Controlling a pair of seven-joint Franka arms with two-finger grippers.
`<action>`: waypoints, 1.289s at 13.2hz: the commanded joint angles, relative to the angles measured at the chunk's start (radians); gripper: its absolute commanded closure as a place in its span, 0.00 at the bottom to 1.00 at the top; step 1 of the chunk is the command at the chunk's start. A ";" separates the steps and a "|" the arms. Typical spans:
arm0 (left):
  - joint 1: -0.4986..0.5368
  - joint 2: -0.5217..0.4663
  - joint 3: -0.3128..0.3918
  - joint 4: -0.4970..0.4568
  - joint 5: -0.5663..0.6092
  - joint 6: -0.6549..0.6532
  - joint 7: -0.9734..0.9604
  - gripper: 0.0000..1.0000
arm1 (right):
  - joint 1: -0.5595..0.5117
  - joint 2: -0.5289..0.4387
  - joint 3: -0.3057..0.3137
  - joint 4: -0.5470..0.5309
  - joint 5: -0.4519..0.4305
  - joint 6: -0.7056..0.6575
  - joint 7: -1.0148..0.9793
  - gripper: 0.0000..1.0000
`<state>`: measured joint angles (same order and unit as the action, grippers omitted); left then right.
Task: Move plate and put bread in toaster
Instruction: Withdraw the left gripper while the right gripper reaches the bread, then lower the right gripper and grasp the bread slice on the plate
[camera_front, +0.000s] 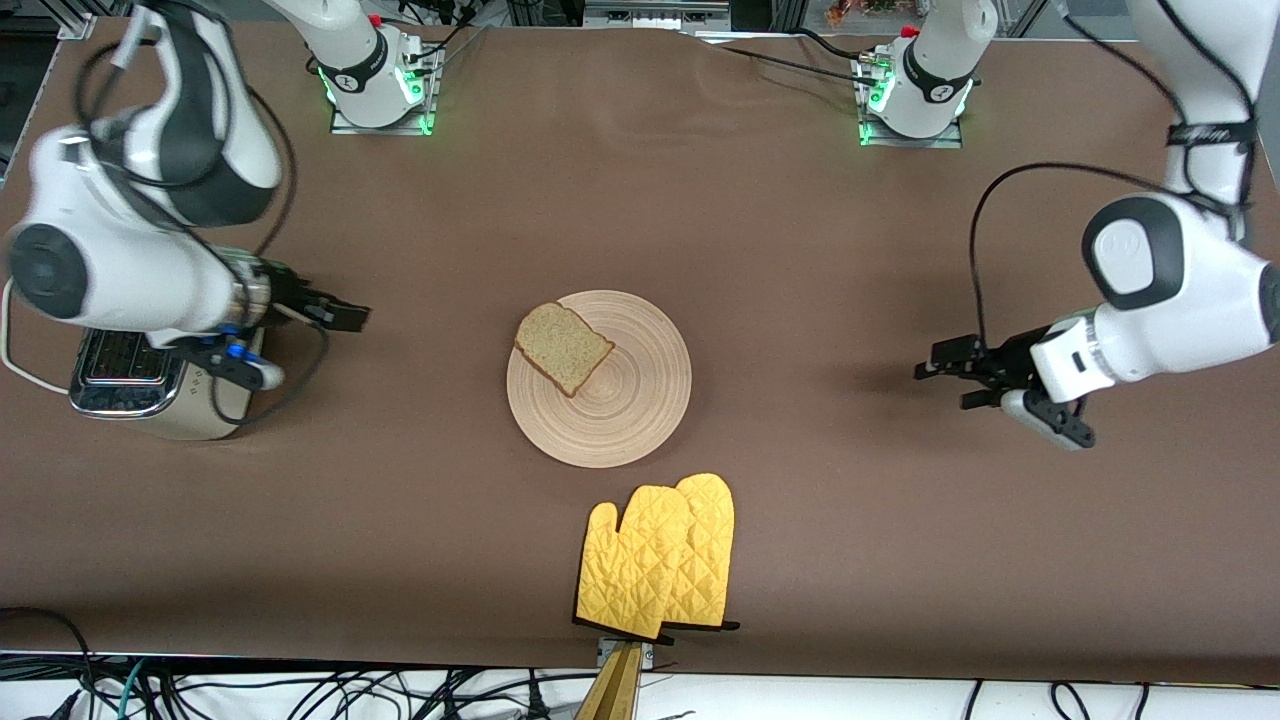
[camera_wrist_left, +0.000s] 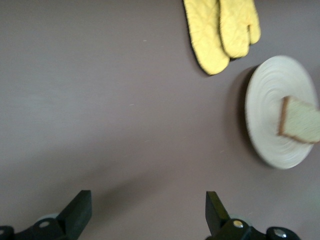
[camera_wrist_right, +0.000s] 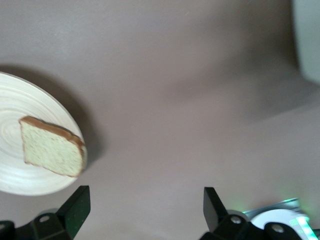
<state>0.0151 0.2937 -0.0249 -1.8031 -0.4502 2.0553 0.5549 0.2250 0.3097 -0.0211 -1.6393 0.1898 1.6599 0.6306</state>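
The round light-wood plate (camera_front: 632, 420) lies at the middle of the table. The slice of bread (camera_front: 563, 347) lies on the plate's edge nearest the right arm's end. The cream toaster (camera_front: 125, 372) stands at the right arm's end, partly hidden under the right arm. My right gripper (camera_front: 348, 317) is open and empty, over bare table between the toaster and the plate. My left gripper (camera_front: 945, 380) is open and empty over bare table toward the left arm's end. The left wrist view shows its gripper (camera_wrist_left: 148, 210), the plate (camera_wrist_left: 265, 135) and the bread (camera_wrist_left: 300, 121). The right wrist view shows its gripper (camera_wrist_right: 145, 207), the plate (camera_wrist_right: 30, 105) and the bread (camera_wrist_right: 52, 147).
Two yellow oven mitts (camera_front: 660, 565) lie nearer to the front camera than the plate, by the table's edge; they also show in the left wrist view (camera_wrist_left: 220, 30). A white cord (camera_front: 15, 355) runs from the toaster. The arms' bases (camera_front: 375, 80) stand along the table's top edge.
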 joint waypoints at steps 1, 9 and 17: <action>0.017 -0.137 -0.013 -0.039 0.184 -0.047 -0.026 0.00 | 0.094 -0.012 -0.005 -0.127 0.019 0.165 0.145 0.00; -0.012 -0.212 -0.033 0.195 0.506 -0.463 -0.513 0.00 | 0.296 0.106 -0.005 -0.283 0.019 0.572 0.442 0.00; 0.009 -0.219 -0.032 0.254 0.427 -0.501 -0.684 0.00 | 0.347 0.169 -0.005 -0.283 0.019 0.646 0.500 0.00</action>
<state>0.0118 0.0682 -0.0709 -1.5964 0.0110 1.6044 -0.1149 0.5566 0.4781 -0.0177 -1.9121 0.1944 2.2852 1.1176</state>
